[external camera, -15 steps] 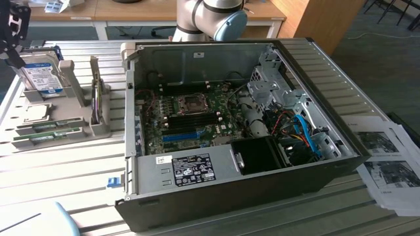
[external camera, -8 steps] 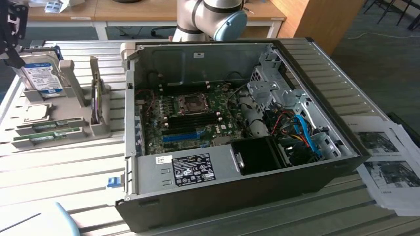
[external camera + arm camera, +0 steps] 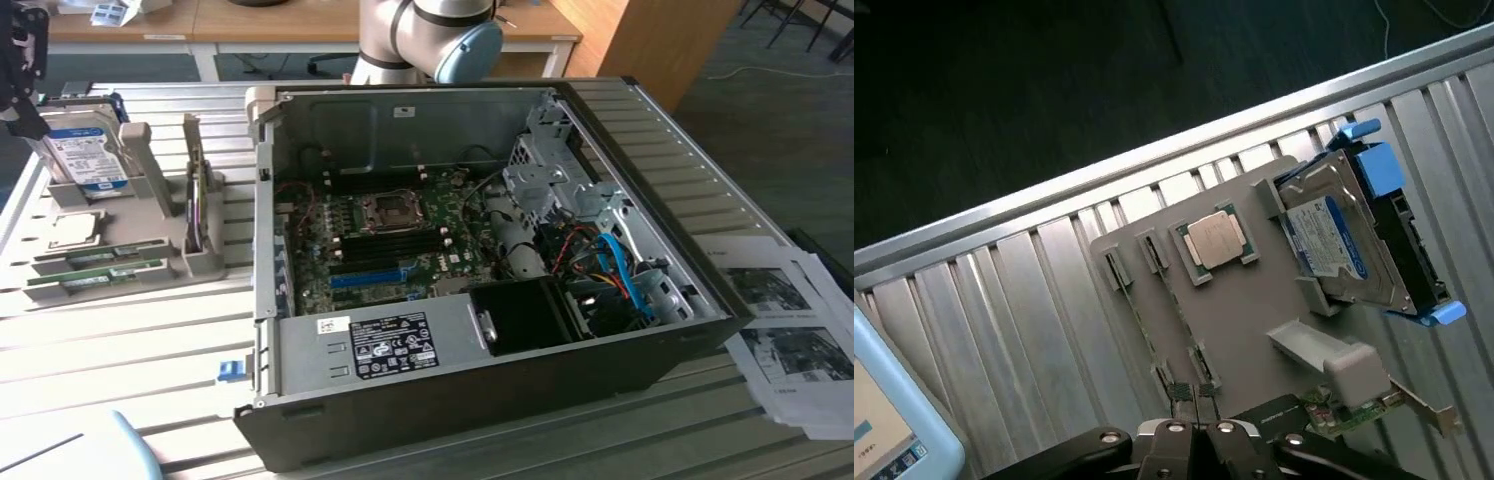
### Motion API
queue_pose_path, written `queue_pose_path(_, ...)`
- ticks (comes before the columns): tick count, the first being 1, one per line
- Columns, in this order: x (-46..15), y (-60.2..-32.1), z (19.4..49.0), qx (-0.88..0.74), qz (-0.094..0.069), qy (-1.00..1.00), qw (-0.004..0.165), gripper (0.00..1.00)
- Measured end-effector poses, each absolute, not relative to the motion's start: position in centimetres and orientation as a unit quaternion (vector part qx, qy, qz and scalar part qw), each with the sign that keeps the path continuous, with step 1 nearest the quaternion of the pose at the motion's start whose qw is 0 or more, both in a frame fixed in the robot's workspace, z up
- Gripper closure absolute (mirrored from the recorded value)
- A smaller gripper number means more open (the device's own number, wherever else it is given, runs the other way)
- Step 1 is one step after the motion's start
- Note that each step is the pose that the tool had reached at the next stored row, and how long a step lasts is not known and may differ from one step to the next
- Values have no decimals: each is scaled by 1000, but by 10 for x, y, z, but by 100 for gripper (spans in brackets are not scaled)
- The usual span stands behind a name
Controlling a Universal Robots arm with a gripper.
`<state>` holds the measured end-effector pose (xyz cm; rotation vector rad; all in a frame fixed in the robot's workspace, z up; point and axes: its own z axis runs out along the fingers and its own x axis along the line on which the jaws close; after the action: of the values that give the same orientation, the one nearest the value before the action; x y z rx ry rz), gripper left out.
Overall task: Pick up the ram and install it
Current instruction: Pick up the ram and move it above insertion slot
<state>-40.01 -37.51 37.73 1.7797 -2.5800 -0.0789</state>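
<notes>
Quick colour rundown: the tower case (image 3: 507,400) is near-black outside and bare silvery grey inside. It's got a green motherboard (image 3: 400,235) with one bright blue slot (image 3: 367,277), plus a tangle of blue, red and orange cables (image 3: 607,265) at its 3 o'clock and a black-and-white sticker (image 3: 387,340) at 6. Out at 9 o'clock from the case, a beige-grey holder (image 3: 160,190) carries two green ram sticks (image 3: 96,259) and a silver hard drive (image 3: 87,155) with a blue-and-white label and blue rails. The tabletop (image 3: 120,340) is pale ribbed aluminium, the papers (image 3: 787,330) are white with greyish prints, the arm (image 3: 414,30) is silver with a light-blue cap, and the claw (image 3: 1194,405) is black with shiny screws.
</notes>
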Motion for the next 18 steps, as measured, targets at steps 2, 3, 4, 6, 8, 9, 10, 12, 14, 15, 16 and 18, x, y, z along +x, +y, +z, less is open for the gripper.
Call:
queue_pose_path(2,-400,-375,377,583,-25,-812,4,91)
queue_pose_path(3,-400,-375,377,590,-25,-807,4,91)
queue_pose_path(4,-400,-375,377,597,-25,-802,4,91)
queue_pose_path(6,-400,-375,377,611,-25,-791,5,91)
queue_pose_path(8,-400,-375,377,626,-25,-779,5,91)
queue_pose_path(9,-400,-375,377,633,-25,-774,5,91)
queue_pose_path(10,-400,-375,377,640,-25,-768,5,91)
queue_pose_path(12,-400,-375,377,654,-25,-756,6,91)
queue_pose_path(14,-400,-375,377,667,-25,-744,6,91)
queue_pose_path(15,-400,-375,377,674,-25,-738,7,91)
queue_pose_path(16,-400,-375,377,681,-24,-732,7,91)
queue_pose_path(18,-400,-375,377,694,-24,-719,7,91)
